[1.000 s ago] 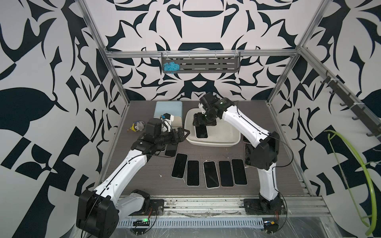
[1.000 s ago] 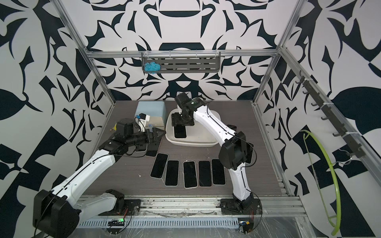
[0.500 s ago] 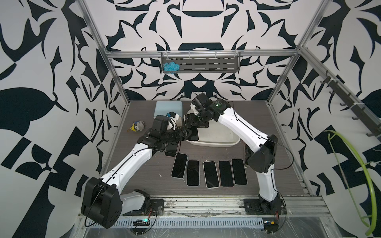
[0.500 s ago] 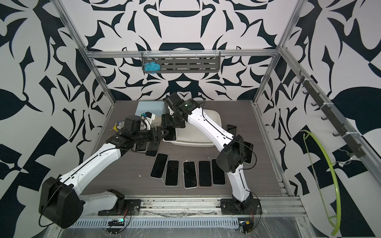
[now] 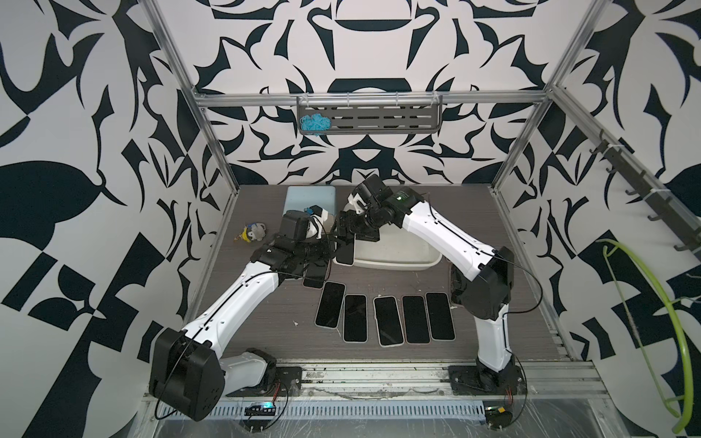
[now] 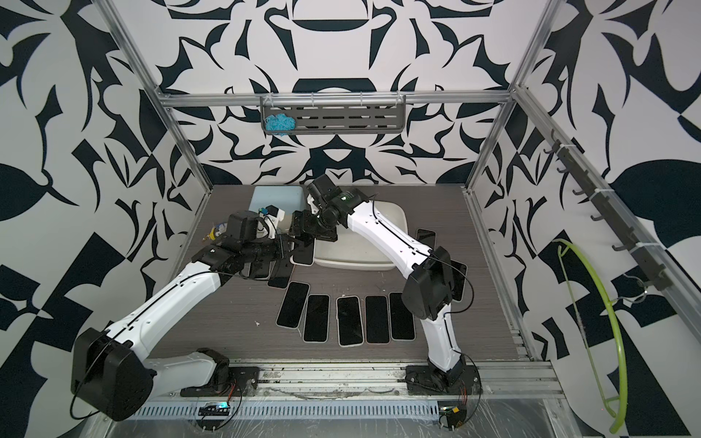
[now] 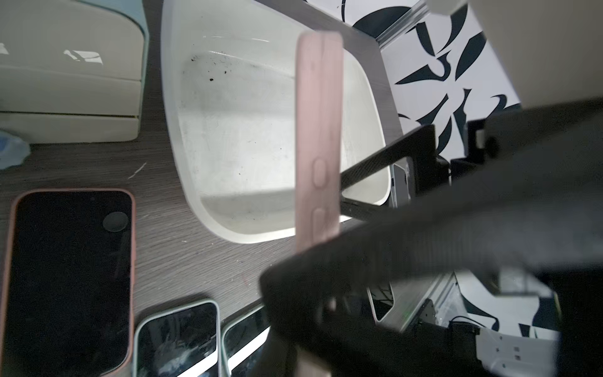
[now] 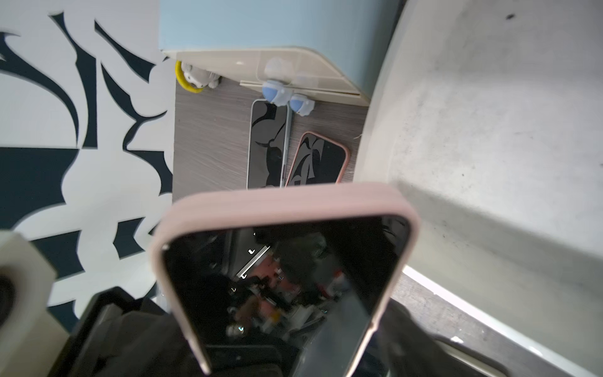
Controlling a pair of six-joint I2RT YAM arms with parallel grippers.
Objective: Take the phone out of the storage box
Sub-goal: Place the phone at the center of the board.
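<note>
The phone, in a pink case, is in the air just over the near-left corner of the storage box, not resting inside it. Its long axis runs roughly near to far. The left gripper comes in from the left and has its jaws open around the phone. The right gripper is holding the phone's far end. The free worktop and the row of phones lie nearer, so I judge the left arm is the one to carry the phone off.
</note>
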